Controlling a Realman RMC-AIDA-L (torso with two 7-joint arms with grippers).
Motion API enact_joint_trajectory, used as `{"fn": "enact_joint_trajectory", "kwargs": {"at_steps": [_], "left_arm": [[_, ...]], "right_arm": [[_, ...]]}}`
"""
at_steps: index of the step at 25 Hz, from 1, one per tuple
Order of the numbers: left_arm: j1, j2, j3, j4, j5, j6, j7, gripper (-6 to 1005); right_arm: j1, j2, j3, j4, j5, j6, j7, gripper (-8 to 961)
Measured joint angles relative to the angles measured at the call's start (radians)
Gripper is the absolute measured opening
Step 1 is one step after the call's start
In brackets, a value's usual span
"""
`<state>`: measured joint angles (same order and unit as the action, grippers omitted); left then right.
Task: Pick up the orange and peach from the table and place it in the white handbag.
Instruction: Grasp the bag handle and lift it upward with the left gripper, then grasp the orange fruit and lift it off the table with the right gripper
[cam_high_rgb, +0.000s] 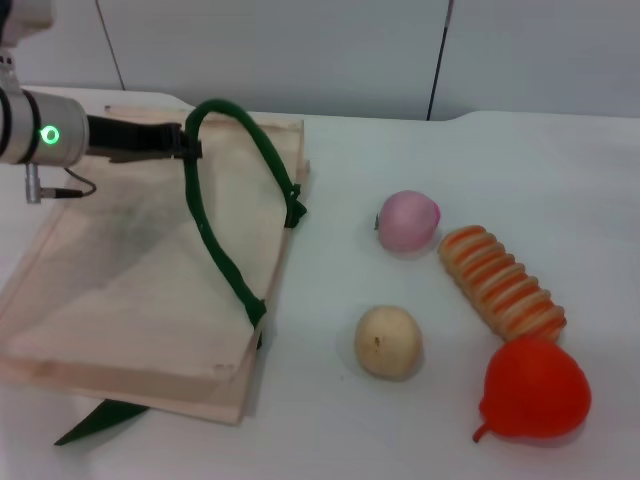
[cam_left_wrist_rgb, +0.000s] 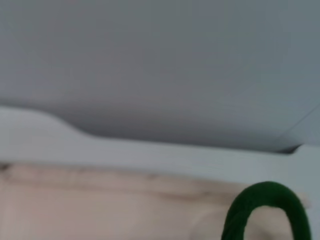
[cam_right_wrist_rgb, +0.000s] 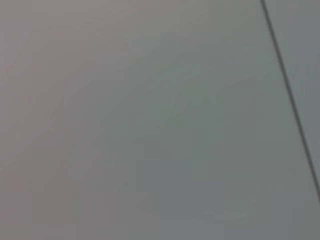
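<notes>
The white handbag (cam_high_rgb: 140, 270) lies flat on the table at the left, its mouth facing the fruit. One dark green strap handle (cam_high_rgb: 225, 190) is raised in an arch. My left gripper (cam_high_rgb: 185, 142) is shut on the top of that handle at the bag's far edge. The left wrist view shows the bag's cloth (cam_left_wrist_rgb: 100, 205) and the handle's loop (cam_left_wrist_rgb: 265, 205). The pink peach (cam_high_rgb: 408, 221) sits right of the bag. The red-orange orange (cam_high_rgb: 535, 389) sits at the front right, its stem tip to the front left. My right gripper is out of view.
A beige-yellow round fruit (cam_high_rgb: 388, 342) lies between the bag and the orange. An orange-and-cream striped ridged oblong (cam_high_rgb: 502, 284) lies between the peach and the orange. The bag's second green strap (cam_high_rgb: 100, 418) trails out at the front. A grey wall stands behind the table.
</notes>
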<state>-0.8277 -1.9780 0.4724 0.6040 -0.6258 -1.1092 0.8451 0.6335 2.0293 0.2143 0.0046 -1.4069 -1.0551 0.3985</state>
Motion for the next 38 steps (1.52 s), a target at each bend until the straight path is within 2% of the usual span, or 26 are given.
{"fn": "enact_joint_trajectory", "kwargs": {"at_steps": [3, 4, 5, 8, 15, 19, 28, 32, 38], "left_arm": [[0.026, 0.019, 0.000, -0.004, -0.128, -0.057, 0.082, 116], [0.036, 0.026, 0.000, -0.005, -0.172, -0.080, 0.109, 116], [0.046, 0.032, 0.000, -0.007, -0.212, -0.101, 0.129, 116], [0.073, 0.046, 0.000, -0.011, -0.316, -0.156, 0.186, 116], [0.119, 0.092, -0.001, -0.076, -0.532, -0.263, 0.300, 116], [0.143, 0.110, -0.001, -0.085, -0.623, -0.320, 0.334, 116], [0.199, 0.129, -0.001, -0.088, -0.781, -0.401, 0.365, 116], [0.208, 0.132, -0.002, -0.089, -0.796, -0.405, 0.370, 116], [0.215, 0.134, -0.003, -0.089, -0.798, -0.406, 0.373, 116]], "right_arm": [[-0.003, -0.001, -0.045, -0.006, -0.054, -0.055, 0.032, 857], [-0.007, -0.003, -0.079, -0.027, -0.125, -0.120, 0.076, 857], [-0.007, -0.003, -0.079, -0.027, -0.125, -0.120, 0.076, 857], [-0.014, -0.004, -0.126, -0.098, -0.268, -0.241, 0.179, 857], [-0.016, -0.005, -0.158, -0.363, -0.633, -0.491, 0.436, 857], [0.002, -0.005, -0.159, -0.492, -0.811, -0.601, 0.535, 857], [0.026, -0.003, -0.160, -0.638, -1.128, -0.746, 0.647, 857], [0.035, -0.002, -0.161, -0.676, -1.273, -0.780, 0.687, 857], [0.074, -0.001, -0.161, -0.682, -1.402, -0.796, 0.715, 857]]}}
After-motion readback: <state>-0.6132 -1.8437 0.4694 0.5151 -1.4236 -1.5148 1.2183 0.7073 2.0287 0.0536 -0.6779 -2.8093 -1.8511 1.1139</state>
